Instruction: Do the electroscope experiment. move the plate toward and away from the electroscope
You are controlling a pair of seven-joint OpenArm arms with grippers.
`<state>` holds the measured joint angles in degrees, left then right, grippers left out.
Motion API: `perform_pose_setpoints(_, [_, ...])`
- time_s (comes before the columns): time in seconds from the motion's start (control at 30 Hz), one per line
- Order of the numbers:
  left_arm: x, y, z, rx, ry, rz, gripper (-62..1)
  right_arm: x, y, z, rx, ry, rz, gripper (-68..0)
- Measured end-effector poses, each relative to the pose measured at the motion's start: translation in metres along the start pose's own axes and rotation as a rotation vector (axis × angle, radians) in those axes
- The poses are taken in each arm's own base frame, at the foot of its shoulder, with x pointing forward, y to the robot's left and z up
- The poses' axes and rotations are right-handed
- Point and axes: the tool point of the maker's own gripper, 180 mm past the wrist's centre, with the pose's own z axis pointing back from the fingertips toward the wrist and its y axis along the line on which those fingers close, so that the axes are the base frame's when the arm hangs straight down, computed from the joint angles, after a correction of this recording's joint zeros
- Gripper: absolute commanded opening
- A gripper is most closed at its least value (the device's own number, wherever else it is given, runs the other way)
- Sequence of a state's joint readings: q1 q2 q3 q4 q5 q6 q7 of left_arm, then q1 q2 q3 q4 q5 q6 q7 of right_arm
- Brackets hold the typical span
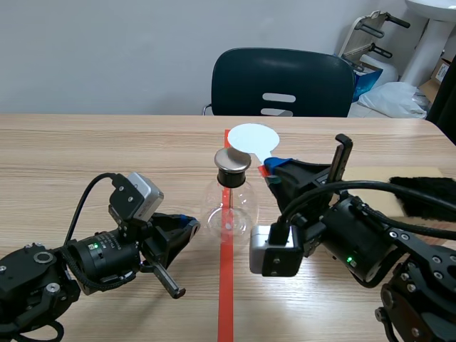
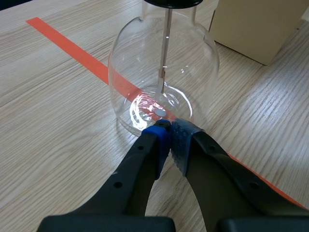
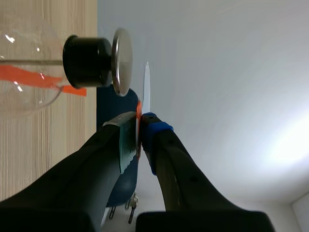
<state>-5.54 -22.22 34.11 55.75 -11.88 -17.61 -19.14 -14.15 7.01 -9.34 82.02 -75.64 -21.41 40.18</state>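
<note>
The electroscope is a clear glass flask [image 1: 229, 208] with a black stopper and a round metal cap [image 1: 233, 161], standing on the red tape line at the table's middle. My right gripper [image 1: 273, 168] is shut on the orange handle of a thin white round plate [image 1: 253, 137], held flat just behind and above the cap. In the right wrist view the plate [image 3: 147, 86] is seen edge-on a small gap from the cap [image 3: 121, 60], with the gripper [image 3: 139, 130] clamped on its handle. My left gripper [image 2: 169, 137] is shut on nothing, its pads against the flask [image 2: 164, 72] base.
A dark chair [image 1: 281, 82] stands behind the table's far edge. At the right lie a tan board [image 1: 377, 179] and a black furry cloth [image 1: 427, 196]. The tan board [image 2: 256, 24] also shows beyond the flask in the left wrist view.
</note>
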Motion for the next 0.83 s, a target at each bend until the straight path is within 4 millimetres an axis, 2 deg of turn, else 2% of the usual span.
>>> perform_pose_setpoints(0.3, [0.000,0.000,0.000,0.000,0.000,0.000,-57.3,0.015,0.000,0.001,0.000,-0.081,0.000,-66.9])
perform_pose_setpoints(0.83, [0.000,0.000,0.000,0.000,0.000,0.000,-57.3,0.020,0.000,0.001,0.001,-0.110,0.001,-66.9])
